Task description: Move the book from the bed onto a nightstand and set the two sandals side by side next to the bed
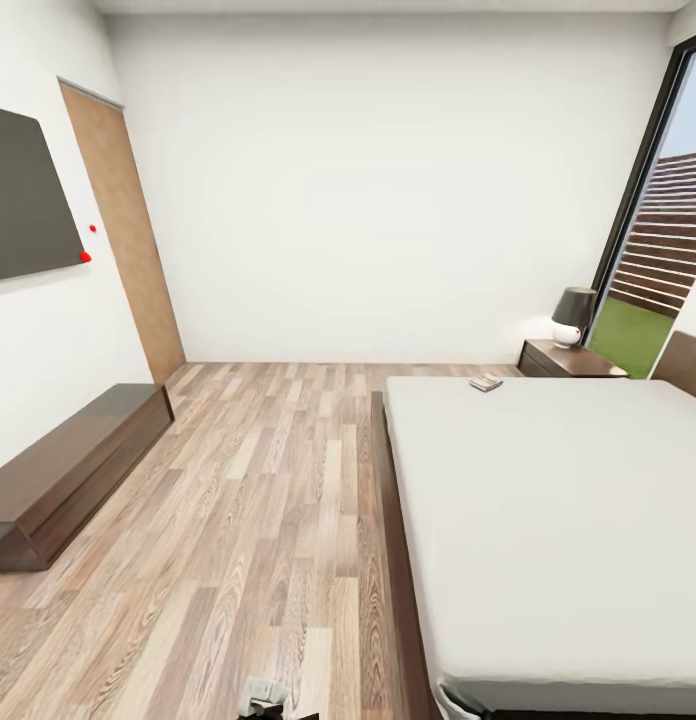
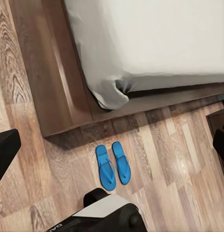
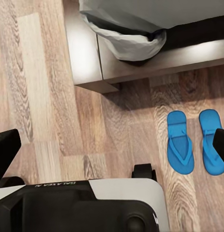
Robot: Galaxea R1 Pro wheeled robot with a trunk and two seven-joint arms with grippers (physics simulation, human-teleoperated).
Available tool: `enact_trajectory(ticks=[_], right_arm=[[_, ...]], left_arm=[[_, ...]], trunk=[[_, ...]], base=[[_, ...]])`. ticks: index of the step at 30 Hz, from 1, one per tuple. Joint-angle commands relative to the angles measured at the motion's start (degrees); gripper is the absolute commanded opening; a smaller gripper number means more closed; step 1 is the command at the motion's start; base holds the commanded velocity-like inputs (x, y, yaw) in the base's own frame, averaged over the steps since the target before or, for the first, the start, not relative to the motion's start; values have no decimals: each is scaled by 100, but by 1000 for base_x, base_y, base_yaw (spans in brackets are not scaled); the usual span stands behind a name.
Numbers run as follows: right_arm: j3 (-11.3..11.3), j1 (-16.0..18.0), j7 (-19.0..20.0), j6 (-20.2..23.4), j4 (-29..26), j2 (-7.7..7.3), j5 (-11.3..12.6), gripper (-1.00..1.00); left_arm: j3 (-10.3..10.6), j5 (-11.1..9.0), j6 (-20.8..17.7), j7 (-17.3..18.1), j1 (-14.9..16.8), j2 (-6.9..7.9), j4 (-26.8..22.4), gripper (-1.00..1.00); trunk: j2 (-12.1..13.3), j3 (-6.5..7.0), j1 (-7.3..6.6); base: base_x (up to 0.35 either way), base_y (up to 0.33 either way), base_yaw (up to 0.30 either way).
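Head view: the bed [image 1: 548,520] takes the right half of the bedroom, its pale mattress on a dark wooden frame. The book [image 1: 485,382] lies flat on the mattress close to the far left corner, nearer the foot end. Beyond the far edge, further right, stands the nightstand [image 1: 568,361], carrying a lamp [image 1: 573,316] with a dark shade. A long low dark cabinet [image 1: 73,470] runs along the left wall under a dark wall panel [image 1: 28,195], with a tan door [image 1: 128,235] further along. The wood-plank floor [image 1: 258,500] fills the space between.

Left wrist view: the two sandals [image 2: 113,165] lie side by side on the floor, parallel and just apart, near the corner of the bed frame [image 2: 59,92]. The mattress corner [image 2: 112,92] sits inside the frame there. Dark fingertips [image 2: 5,154] of the left end effector sit at opposite edges of the picture, spread wide and pinching nothing.

Right wrist view: the same sandals appear beside each other near the frame's corner. The right end effector's fingers [image 3: 6,152] are likewise far apart, empty. The robot's base [image 3: 83,205] sits on the floor close to the sandals.
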State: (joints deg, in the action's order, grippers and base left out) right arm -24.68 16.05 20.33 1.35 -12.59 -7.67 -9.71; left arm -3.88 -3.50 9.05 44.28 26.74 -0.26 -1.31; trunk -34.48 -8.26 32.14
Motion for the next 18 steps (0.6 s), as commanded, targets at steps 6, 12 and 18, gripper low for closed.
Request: enact_trajectory(ticks=[6,12,18], right_arm=[[-53,4,33,14,-7,2,-58,100],[-54,4,33,14,-7,2,-58,100],[-47,4,33,14,-7,9,-58,100]], left_arm=[[-34,7,9,19,5,0,8,100],[-34,7,9,17,4,0,8,100],[-34,9,9,11,6,-4,9,100]], trunk=[[234,99,-131],[475,206,-262],[715,314,-394]], base=[[0,0,0],[0,0,0],[0,0,0]])
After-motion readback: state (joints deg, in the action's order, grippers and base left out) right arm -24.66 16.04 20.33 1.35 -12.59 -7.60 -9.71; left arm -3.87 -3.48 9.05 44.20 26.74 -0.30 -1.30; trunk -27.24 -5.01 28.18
